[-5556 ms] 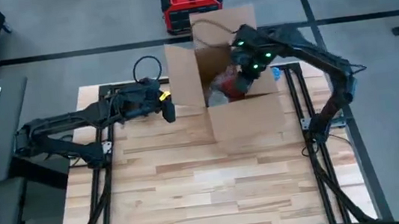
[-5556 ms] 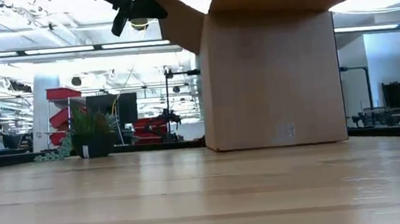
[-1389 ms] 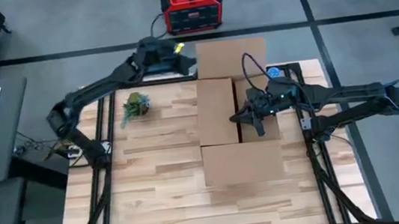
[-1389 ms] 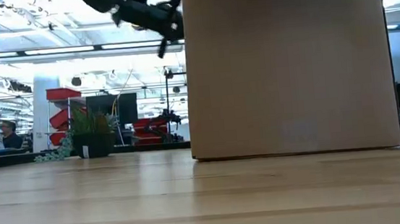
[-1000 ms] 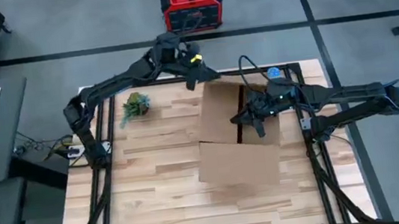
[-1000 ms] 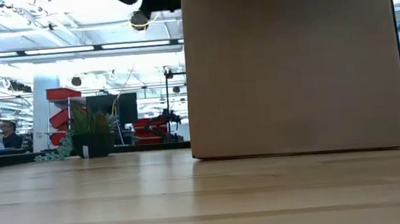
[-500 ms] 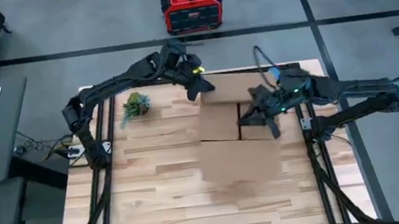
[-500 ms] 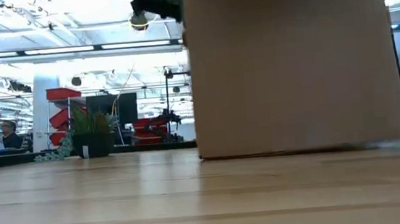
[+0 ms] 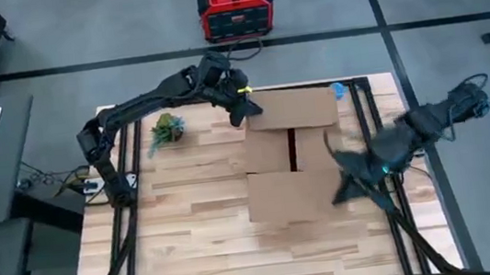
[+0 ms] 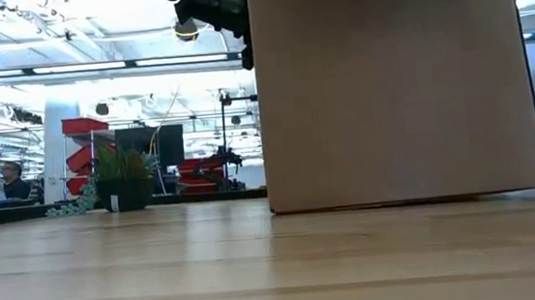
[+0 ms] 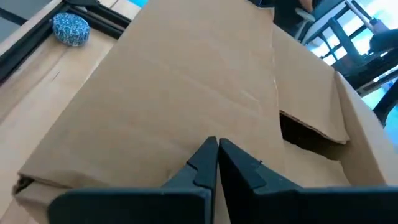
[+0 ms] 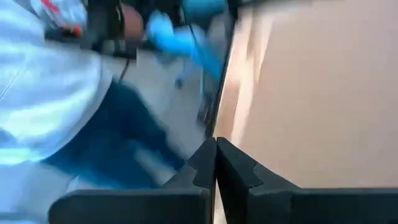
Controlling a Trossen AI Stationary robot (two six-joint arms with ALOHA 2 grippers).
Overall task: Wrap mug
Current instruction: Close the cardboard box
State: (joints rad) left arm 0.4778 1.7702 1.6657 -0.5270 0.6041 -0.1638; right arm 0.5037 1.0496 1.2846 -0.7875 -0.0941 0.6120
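The left gripper (image 11: pixel 217 144), its fingers pressed together and empty, rests on the far flap of the cardboard box (image 9: pixel 291 155). The right gripper (image 12: pixel 216 146), also closed, is off to the side. No mug is visible; presumably it is inside. The flaps seem light and springy, best pushed near their edges.

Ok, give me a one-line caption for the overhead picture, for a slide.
Left pincer shut at the far flap of the cardboard box; right pincer beside the box's right edge.
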